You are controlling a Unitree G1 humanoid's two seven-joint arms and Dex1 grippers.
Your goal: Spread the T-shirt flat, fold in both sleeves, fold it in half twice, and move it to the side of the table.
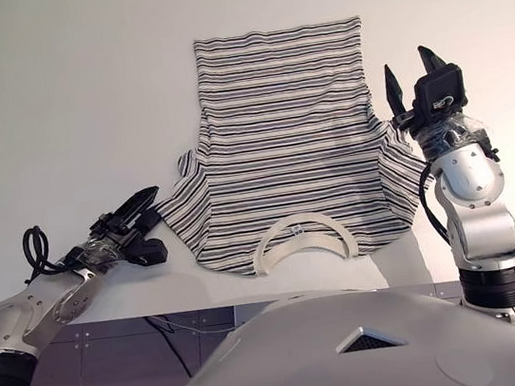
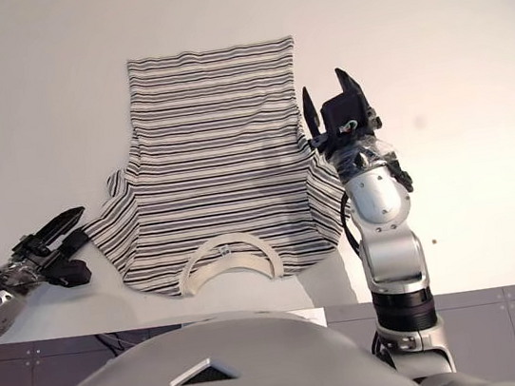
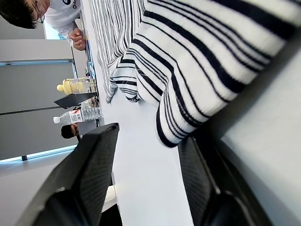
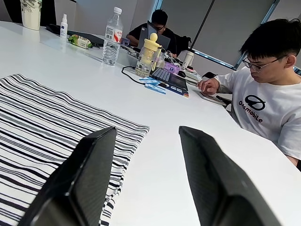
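Basically, the T-shirt (image 1: 287,131) lies flat mid-desk (image 1: 53,106), with its collar (image 1: 302,237) at bottom centre of the frame. The left tool (image 1: 151,219) is at lower left, wide and empty, just beside the left sleeve (image 1: 183,208). The right tool (image 1: 407,61) is at right centre, also wide and empty, by the shirt's edge. The hem points to the top, so the long axis runs bottom to top. Risk: a shallow pinch catches one layer or drags the whole shirt askew, giving a crooked fold.

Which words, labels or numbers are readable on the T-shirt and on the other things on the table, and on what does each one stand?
Neck tag inside the collar of the T-shirt: some print, too small to read.
Label on the water bottle: too blurred to read.
So no text here can be quoted.
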